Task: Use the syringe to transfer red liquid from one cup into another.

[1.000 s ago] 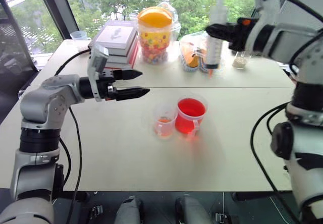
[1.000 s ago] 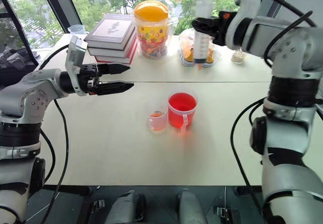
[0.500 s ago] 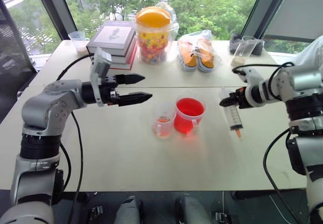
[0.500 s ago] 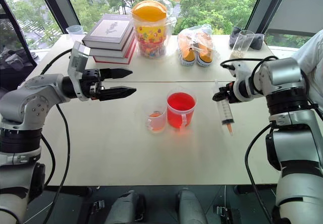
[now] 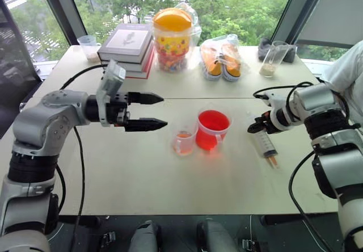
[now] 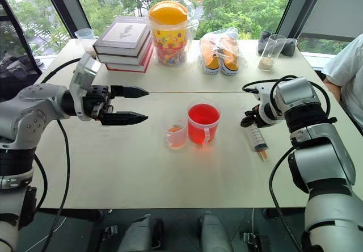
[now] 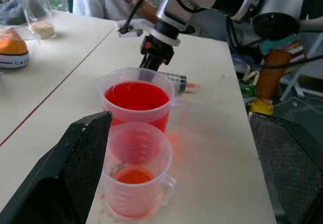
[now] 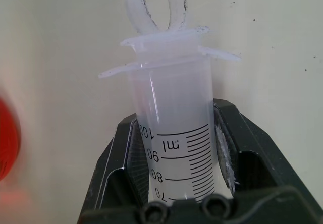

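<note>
Roughly, left to right across the tabletop:

Left gripper [image 5: 148,111]: fingers spread wide with nothing between them — it hovers above the table, pointing across toward the cups, which lie just past its fingertips.

Small clear cup [image 5: 184,141]: upright on the white table [image 5: 142,172], a shallow layer of red-orange liquid at its bottom; it stands just beside the big cup, on the side nearer the left gripper, and the two look to be touching or nearly so.

Large red cup [image 5: 212,129]: upright, filled well up with red liquid [image 5: 213,120] — it sits between the small cup and the syringe.

Syringe [image 6: 258,139]: down at the table on the far side of the red cup, barrel looking empty; its long axis slants away from the cups, orange tip toward the table's near edge, plunger end up in the gripper. From the left wrist camera it looks to lie on or just above the surface.

Right gripper [image 6: 250,120]: clamped on the syringe barrel near the flange end, the graduation marks showing between the pads.

Deciding relation: the red cup lies inboard of the syringe tip, about midway between the right arm's load and the left gripper's fingertips — so my guess is the syringe must tip upright and swing inward to dip.
</note>
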